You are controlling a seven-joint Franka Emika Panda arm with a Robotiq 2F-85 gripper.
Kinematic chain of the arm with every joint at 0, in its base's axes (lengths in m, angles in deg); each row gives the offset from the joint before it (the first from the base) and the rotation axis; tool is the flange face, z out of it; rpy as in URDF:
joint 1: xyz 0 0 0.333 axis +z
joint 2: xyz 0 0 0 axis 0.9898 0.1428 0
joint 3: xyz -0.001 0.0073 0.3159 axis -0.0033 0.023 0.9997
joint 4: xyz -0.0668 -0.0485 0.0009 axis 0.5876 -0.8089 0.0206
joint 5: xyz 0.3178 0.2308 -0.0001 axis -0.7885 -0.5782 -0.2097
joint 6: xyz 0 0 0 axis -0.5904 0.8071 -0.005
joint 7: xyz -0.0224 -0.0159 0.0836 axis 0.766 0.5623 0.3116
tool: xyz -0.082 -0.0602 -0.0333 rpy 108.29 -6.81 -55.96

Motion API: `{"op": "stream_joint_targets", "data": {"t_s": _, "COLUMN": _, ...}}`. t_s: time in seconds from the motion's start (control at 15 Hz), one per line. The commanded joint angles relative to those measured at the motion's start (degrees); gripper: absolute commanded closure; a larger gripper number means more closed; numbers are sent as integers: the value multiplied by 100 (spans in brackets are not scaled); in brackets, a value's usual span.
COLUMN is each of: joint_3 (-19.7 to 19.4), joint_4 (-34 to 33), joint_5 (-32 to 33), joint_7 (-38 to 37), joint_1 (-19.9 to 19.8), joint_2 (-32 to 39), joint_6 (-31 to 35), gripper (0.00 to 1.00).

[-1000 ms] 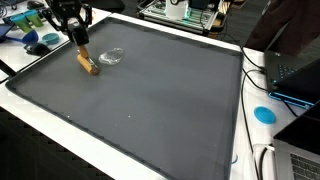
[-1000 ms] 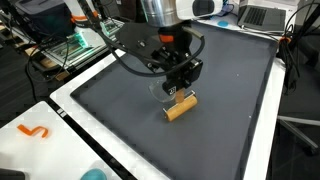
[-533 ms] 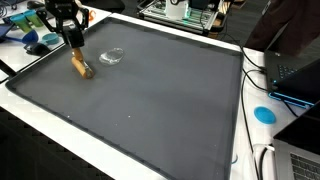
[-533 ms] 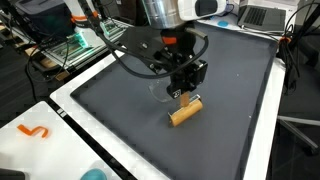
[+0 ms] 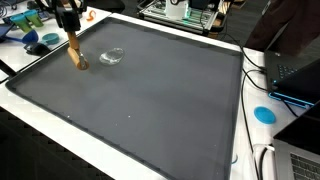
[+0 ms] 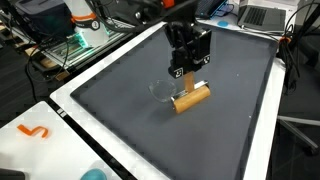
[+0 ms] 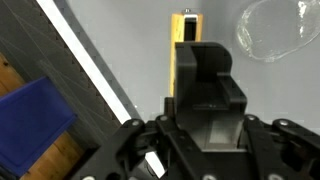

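While any lettering on the gripper [image 6: 186,76] is too small to read, its fingers are plainly pinched on the upper end of a wooden roller [image 6: 192,98]. The roller hangs tilted over the dark grey mat [image 6: 240,120] near one corner, and whether its lower end touches the mat cannot be told. Just beside the roller sits a clear glass bowl [image 6: 161,90], with only the mat showing through it in the wrist view. Beyond the mat's white edge in that view stands a blue bin [image 7: 30,115], its contents out of sight
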Motion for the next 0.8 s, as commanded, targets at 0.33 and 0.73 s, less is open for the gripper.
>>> {"op": "stream_joint_targets", "data": {"t_s": 0.33, "joint_3": -36, "joint_4": 988, "joint_5": 498, "joint_7": -1793, "joint_1": 545, "joint_2": -1102, "joint_6": 297, "gripper": 76}}
{"op": "stream_joint_targets", "data": {"t_s": 0.73, "joint_3": -22, "joint_4": 1378, "joint_5": 2495, "joint_7": -4235, "joint_1": 917, "joint_2": -1385, "joint_6": 318, "gripper": 76}}
